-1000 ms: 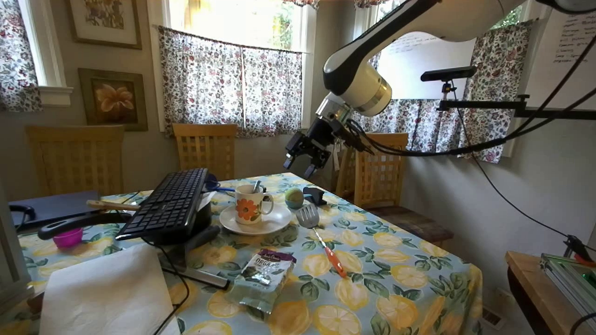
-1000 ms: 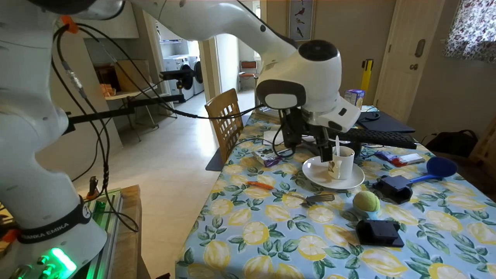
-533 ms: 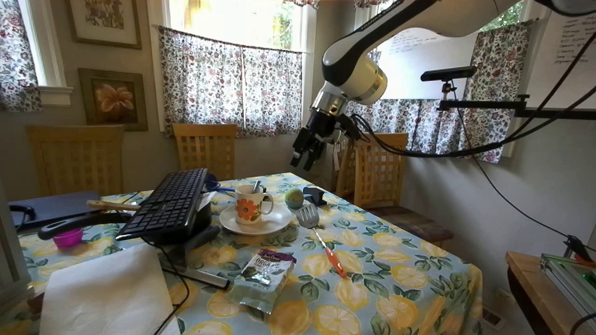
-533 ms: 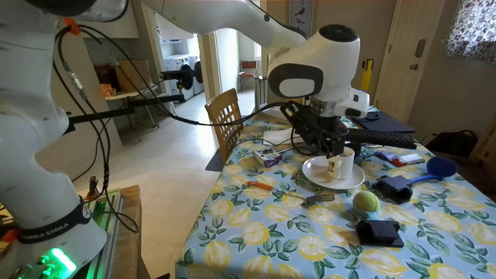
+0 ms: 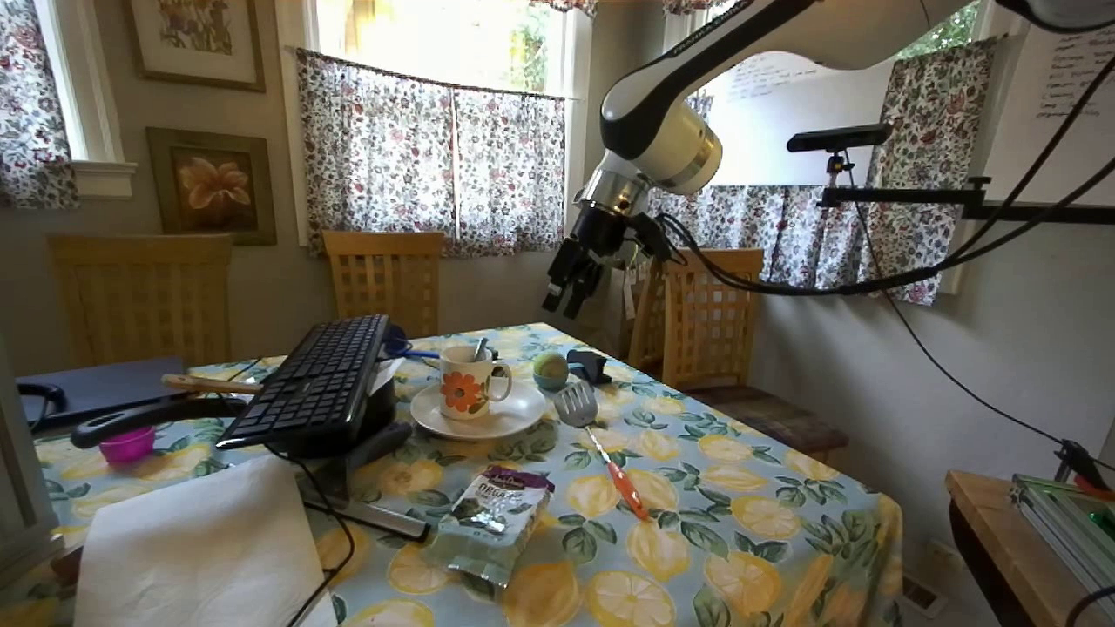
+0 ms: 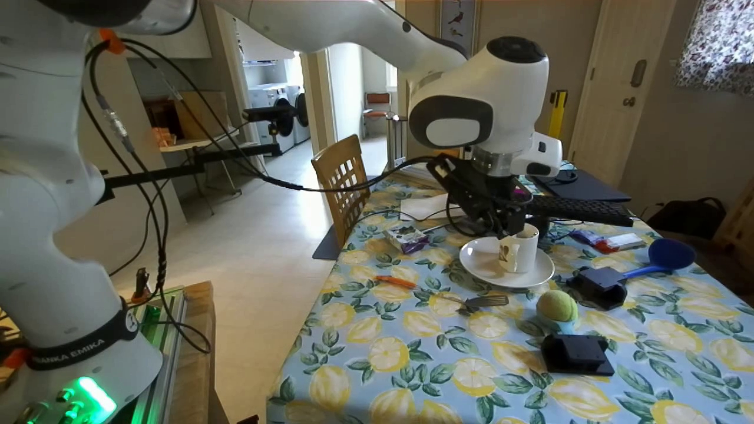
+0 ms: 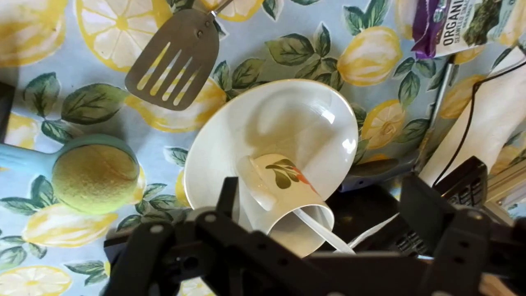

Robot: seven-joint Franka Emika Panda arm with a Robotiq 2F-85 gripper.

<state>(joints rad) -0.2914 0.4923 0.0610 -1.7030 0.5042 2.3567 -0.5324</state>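
My gripper is open and empty, its black fingers wide apart. In the wrist view the white mug with a flower print lies in line with the space between the fingers. A spoon stands in the mug. The mug sits upright on a white plate. In an exterior view the gripper hangs in the air well above the table, apart from the mug. In an exterior view the gripper covers part of the mug and hides the spoon.
A slotted spatula, a tennis ball in a light blue scoop and a seaweed bag lie around the plate. A keyboard stands raised beside the mug. Black blocks and a blue ladle lie on the table.
Since a second ago the wrist has turned and the gripper points more steeply down. Over the last half second it has hardly moved. The things on the table have not moved.
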